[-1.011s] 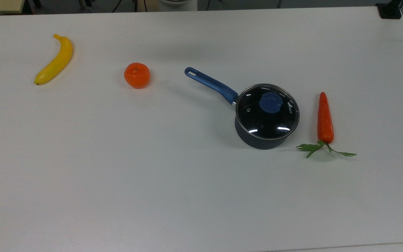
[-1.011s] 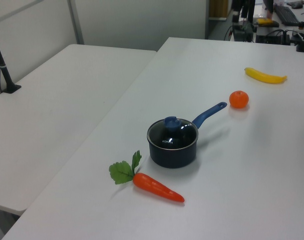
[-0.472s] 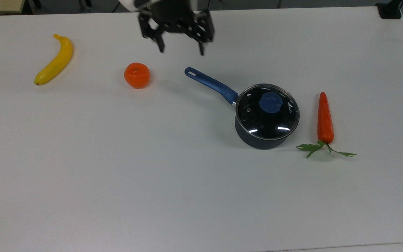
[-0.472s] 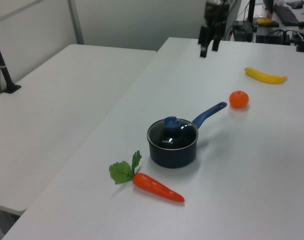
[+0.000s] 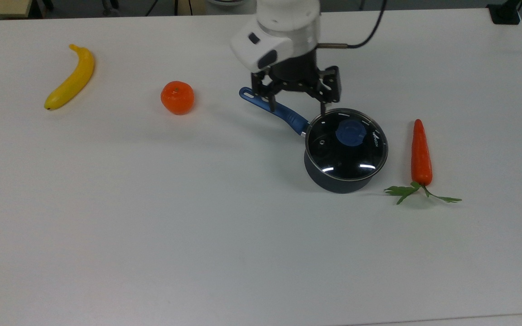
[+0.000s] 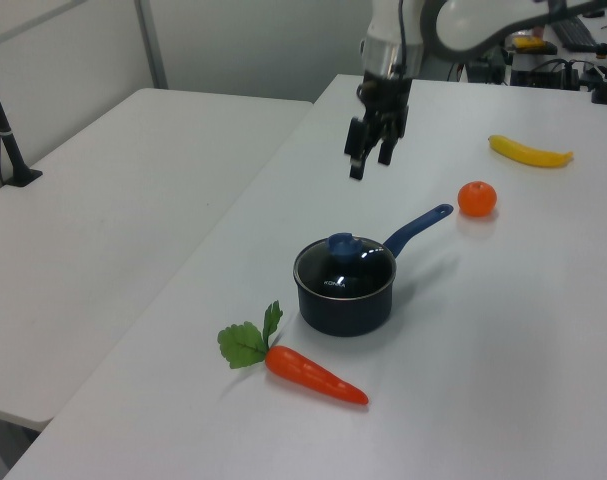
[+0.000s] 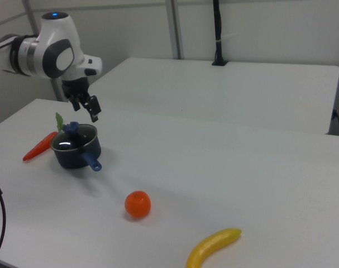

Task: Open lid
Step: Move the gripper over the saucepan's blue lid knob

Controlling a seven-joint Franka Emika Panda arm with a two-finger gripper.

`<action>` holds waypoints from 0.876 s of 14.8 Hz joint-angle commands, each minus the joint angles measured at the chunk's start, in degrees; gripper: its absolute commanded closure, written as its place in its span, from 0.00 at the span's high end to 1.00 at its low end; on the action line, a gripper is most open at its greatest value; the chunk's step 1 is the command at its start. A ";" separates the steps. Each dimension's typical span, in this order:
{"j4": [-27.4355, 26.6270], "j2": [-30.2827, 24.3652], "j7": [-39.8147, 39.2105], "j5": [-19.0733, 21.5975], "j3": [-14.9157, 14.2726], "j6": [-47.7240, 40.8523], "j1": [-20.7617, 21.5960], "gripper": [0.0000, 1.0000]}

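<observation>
Claw, absent a second ago, then at the desk's far edge, now above the pan handle, near the lid. Approach stage; lid seated on pan, untouched. Arm vertical, fingers down, spread wide, empty.

The lid is clear glass with a silvery rim and blue knob, on a dark saucepan with a blue handle. The claw is black below a white arm. Yellow banana, orange tangerine, orange green-leafed carrot, white counter.
</observation>
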 commanded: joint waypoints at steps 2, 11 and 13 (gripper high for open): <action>4.56 4.45 5.45 -2.05 -0.68 1.25 5.45 1.00; 9.06 10.09 15.39 -6.37 -0.68 1.42 9.40 1.00; 9.06 10.61 16.18 -6.46 -0.68 1.51 9.85 1.00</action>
